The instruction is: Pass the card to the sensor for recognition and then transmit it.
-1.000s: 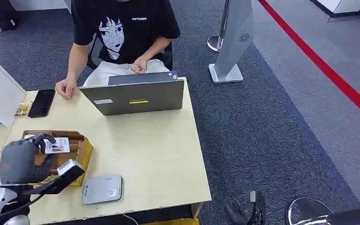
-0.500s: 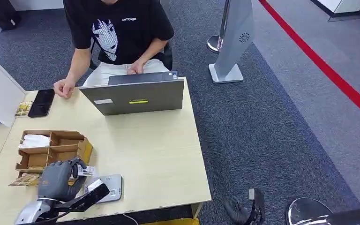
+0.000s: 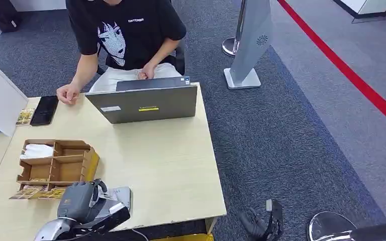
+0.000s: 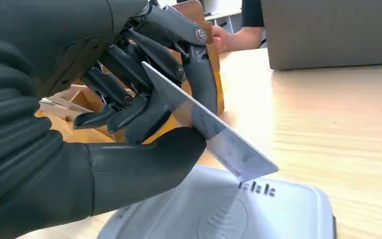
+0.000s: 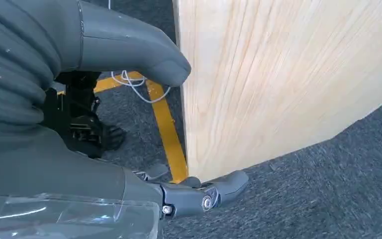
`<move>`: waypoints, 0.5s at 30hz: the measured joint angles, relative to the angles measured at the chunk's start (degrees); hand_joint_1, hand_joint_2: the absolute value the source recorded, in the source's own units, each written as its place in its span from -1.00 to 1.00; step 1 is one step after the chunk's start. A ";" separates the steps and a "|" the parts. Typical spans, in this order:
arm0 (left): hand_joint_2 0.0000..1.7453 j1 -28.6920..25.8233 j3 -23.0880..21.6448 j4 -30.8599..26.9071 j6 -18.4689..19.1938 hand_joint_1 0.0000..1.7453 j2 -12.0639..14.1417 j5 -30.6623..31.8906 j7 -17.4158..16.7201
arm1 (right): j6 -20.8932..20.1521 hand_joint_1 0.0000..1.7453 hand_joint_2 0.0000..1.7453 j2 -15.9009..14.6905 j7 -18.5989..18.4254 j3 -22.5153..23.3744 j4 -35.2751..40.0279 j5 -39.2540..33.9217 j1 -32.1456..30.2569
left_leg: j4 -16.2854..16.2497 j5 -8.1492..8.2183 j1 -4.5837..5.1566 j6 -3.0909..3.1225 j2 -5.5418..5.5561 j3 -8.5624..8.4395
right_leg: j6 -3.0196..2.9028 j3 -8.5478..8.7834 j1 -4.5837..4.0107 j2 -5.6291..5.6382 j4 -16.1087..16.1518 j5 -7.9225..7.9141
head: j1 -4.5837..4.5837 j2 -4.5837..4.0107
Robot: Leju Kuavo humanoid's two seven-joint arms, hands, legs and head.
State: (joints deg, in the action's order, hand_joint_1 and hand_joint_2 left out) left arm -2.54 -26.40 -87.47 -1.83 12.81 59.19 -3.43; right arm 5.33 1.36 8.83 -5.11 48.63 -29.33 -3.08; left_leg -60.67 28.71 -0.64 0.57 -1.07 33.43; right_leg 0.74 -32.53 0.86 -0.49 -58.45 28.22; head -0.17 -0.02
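**Card brought down over the sensor, reading step in hand**

Since the earlier frames my left arm has swung from the cardboard organiser [image 3: 55, 165] toward the near table edge, and the left hand [image 3: 80, 200] now sits over the grey sensor pad [image 4: 258, 214].

Findings, largest to smallest:

- Table [image 3: 161, 155]: a person sits behind the laptop [image 3: 146, 103] at the far side, well apart from the work.
- Sensor pad: lies flat near the front edge, just beside the organiser.
- Left hand: clasps the card [image 4: 214, 134] between thumb and fingers [image 4: 129, 107]. The card is tilted, its free corner low over the pad.
- Right hand [image 5: 129, 124]: hangs beside the table's side, fingers apart, holding nothing.

Recommendation: I judge the card should be levelled so its face lies parallel to the pad, lowered gently and held steady for the read. The grip must stay firm; the card juts far out of the hand.

Not determinable: whether the card's corner touches the pad. From the head view my hand covers most of the pad and the card. Print on the card is blurred.
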 joint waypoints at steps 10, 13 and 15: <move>1.00 1.94 -0.20 -0.44 -4.82 1.00 0.02 1.33 0.00 | -0.31 -1.00 1.00 0.00 0.28 0.02 -0.07 -0.77 -0.01 | 0.00 -0.03 0.00 0.01 0.03 0.00 | 0.00 0.01 0.00 -0.03 -0.01 -0.01 | 0.00 0.00; 1.00 3.75 0.10 -0.92 -7.76 1.00 0.32 2.54 -0.13 | -0.46 -1.00 1.00 0.00 0.48 0.00 -0.24 -0.94 -0.02 | 0.00 -0.05 0.00 0.01 0.06 0.01 | 0.02 0.00 0.00 -0.08 -0.01 -0.02 | 0.00 0.00; 1.00 6.89 1.01 -1.12 -8.00 1.00 0.90 2.60 -0.35 | -0.55 -1.00 1.00 0.00 0.52 -0.05 -0.39 -0.83 0.01 | 0.00 -0.12 0.00 -0.02 0.16 0.04 | 0.01 0.00 0.00 -0.18 -0.03 -0.04 | 0.00 0.00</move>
State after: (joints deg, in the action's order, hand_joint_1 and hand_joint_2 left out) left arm 4.35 -25.40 -88.59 -9.84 13.71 61.79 -3.78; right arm 4.79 1.36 9.35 -5.16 48.24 -30.16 -3.07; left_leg -60.68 28.59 -0.64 0.55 -0.91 33.47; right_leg 0.75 -32.53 0.86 -0.67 -58.48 28.18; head -0.17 -0.02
